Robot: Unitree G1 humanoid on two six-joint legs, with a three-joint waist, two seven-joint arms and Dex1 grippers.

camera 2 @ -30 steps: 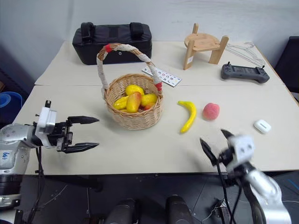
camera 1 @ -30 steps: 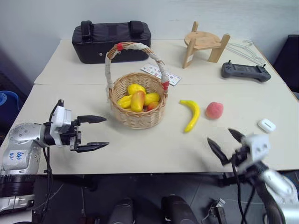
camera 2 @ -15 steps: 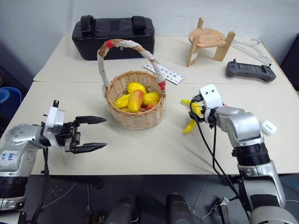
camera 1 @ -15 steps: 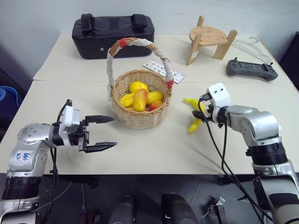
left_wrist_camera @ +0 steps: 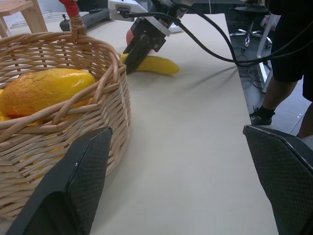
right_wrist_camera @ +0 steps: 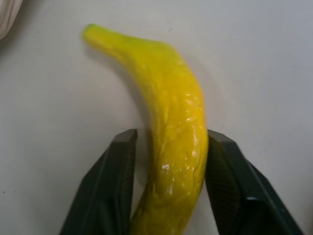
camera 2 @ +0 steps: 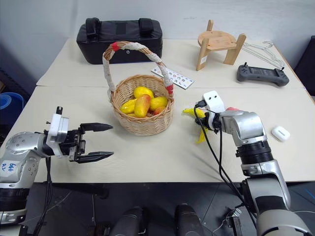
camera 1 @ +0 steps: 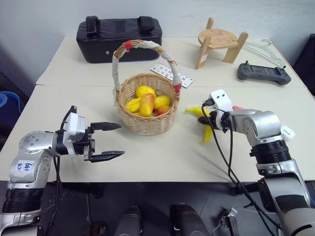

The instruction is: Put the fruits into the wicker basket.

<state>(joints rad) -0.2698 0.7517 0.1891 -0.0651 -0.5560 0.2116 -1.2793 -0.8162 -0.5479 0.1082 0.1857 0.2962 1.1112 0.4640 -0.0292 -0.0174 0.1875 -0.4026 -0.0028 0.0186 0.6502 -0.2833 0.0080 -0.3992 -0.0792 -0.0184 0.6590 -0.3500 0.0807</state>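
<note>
The right gripper (right_wrist_camera: pixel 168 161) has its fingers (right_wrist_camera: pixel 110 186) closed around the banana (right_wrist_camera: pixel 171 132), which lies on the desk (camera 1: pixel 157 157) at 3 o'clock of the wicker basket (camera 1: pixel 146 123). The left gripper (camera 1: pixel 109 141), at the basket's 8 o'clock, holds its fingers released and empty.

Beige tables (camera 1: pixel 162 157) against pale wall (camera 1: pixel 44 19)
</note>
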